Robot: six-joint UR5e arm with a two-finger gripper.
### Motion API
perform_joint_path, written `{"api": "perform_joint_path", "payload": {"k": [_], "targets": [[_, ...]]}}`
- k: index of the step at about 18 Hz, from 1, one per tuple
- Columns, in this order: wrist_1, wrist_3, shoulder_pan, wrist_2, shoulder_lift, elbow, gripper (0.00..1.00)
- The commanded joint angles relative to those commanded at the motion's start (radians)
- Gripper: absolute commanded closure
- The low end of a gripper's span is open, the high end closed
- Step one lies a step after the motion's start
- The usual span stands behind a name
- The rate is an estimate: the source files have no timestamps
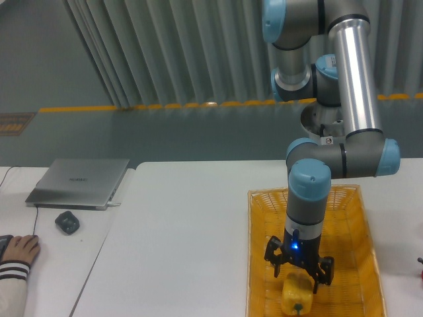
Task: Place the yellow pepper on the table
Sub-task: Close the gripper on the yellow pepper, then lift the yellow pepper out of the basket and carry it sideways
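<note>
The yellow pepper (297, 297) lies inside the yellow-orange woven basket (261, 264) at the front right of the white table (178, 244). My gripper (299, 276) hangs straight down over the pepper, open, with one dark finger on each side of the pepper's top. The fingertips reach about level with the pepper's upper edge. The pepper's green stem points toward the front edge of the view.
On a separate white desk at the left lie a closed grey laptop (79, 183), a dark mouse (67, 222) and a person's hand (16, 254). The basket walls surround the pepper loosely. A small red object (420, 259) shows at the right edge.
</note>
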Motion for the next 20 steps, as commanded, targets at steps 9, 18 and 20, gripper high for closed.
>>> {"api": "perform_joint_path", "payload": {"k": [9, 18, 20], "targets": [[0.0, 0.005, -0.005, 0.046, 0.02, -0.008, 0.46], [-0.009, 0.028, 0.037, 0.043, 0.188, -0.067, 0.46], [-0.011, 0.052, 0.073, 0.043, 0.221, -0.077, 0.46]]}}
